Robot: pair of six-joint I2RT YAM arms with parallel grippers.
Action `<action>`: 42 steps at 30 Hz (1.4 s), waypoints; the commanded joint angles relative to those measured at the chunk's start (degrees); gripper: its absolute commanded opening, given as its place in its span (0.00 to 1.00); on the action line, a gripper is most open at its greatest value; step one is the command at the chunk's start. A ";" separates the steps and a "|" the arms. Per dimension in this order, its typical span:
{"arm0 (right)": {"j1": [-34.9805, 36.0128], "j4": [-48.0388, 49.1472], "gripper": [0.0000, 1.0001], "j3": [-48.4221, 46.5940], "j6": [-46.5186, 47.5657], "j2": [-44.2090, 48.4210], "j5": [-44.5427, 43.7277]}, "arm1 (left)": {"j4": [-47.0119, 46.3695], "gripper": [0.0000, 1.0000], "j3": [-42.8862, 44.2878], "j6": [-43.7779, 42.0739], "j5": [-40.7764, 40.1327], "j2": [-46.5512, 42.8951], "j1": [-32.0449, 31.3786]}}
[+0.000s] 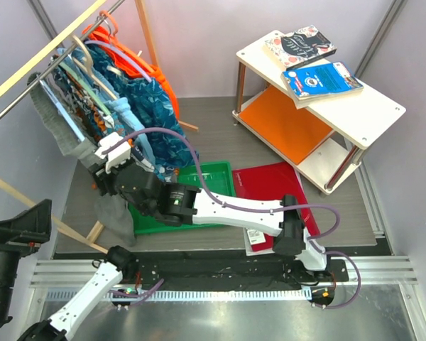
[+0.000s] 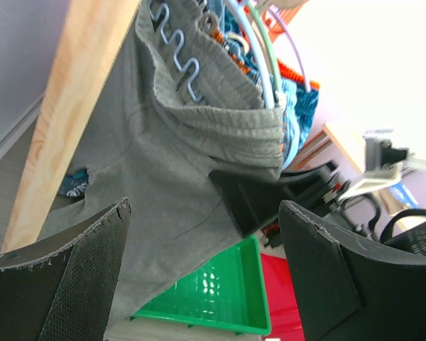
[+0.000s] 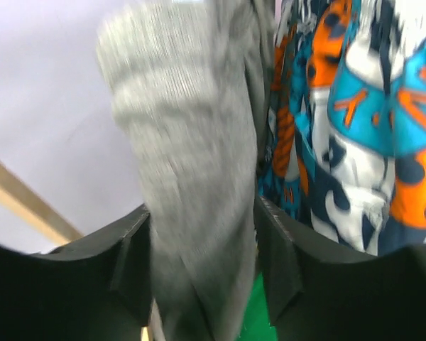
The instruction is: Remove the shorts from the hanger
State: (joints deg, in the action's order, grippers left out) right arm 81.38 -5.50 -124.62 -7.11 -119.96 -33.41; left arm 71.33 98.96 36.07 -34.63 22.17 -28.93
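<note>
Plain grey soft-cloth shorts (image 3: 188, 142), hung on a zigzag wire hanger (image 2: 181, 60) from the metal rail (image 1: 50, 51) over the table's left edge: between the right gripper's closing fingers, left gripper (image 2: 204, 206) spread empty; an oblique pull risks the hanger and neighbouring floral-print shorts (image 3: 355, 142) being dragged off.

I'm working in a robotics lab cell, not a home or a shop. Plain grey partition walls (image 1: 220, 42) box in a wood-grain counter (image 1: 220, 121). An aluminium rail (image 1: 390, 268) along its near edge carries the 2 arms, the left arm (image 1: 82, 305) and the right arm (image 1: 234, 209). Everything else looks like staged props. There is a bare wooden clothes rack (image 1: 42, 53) with floral shorts (image 1: 153, 106) on hangers, a green tray (image 1: 216, 177), a red folder (image 1: 277, 186), and a small shelf unit (image 1: 373, 114) holding a few books (image 1: 319, 79).
</note>
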 commanded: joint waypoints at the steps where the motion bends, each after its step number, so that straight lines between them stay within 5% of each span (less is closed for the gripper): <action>1: -0.26 6.72 0.53 -6.42 3.86 -3.08 -2.63 | -2.16 0.84 -1.84 -0.12 0.62 0.68 -0.25; 7: -2.10 7.43 0.33 -9.76 5.35 -6.51 0.18 | -3.03 0.84 -1.22 -1.80 1.84 3.05 -1.04; 11: -2.46 8.83 0.02 -9.68 4.40 -6.34 3.26 | -4.70 0.84 -3.94 -1.62 3.52 2.79 -1.04; 29: -8.96 25.52 0.01 4.55 -22.32 3.86 24.96 | -7.60 0.84 -4.74 -5.05 5.89 5.60 -1.75; 42: -9.05 39.86 0.01 14.93 -23.91 8.16 31.91 | -10.16 0.85 -6.50 -7.07 7.65 5.86 -2.36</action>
State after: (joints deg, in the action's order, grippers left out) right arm 71.94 21.21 -109.82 -28.69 -117.75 -4.45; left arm 64.64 93.25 30.55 -28.49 26.79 -30.94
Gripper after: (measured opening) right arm 0.215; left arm 0.849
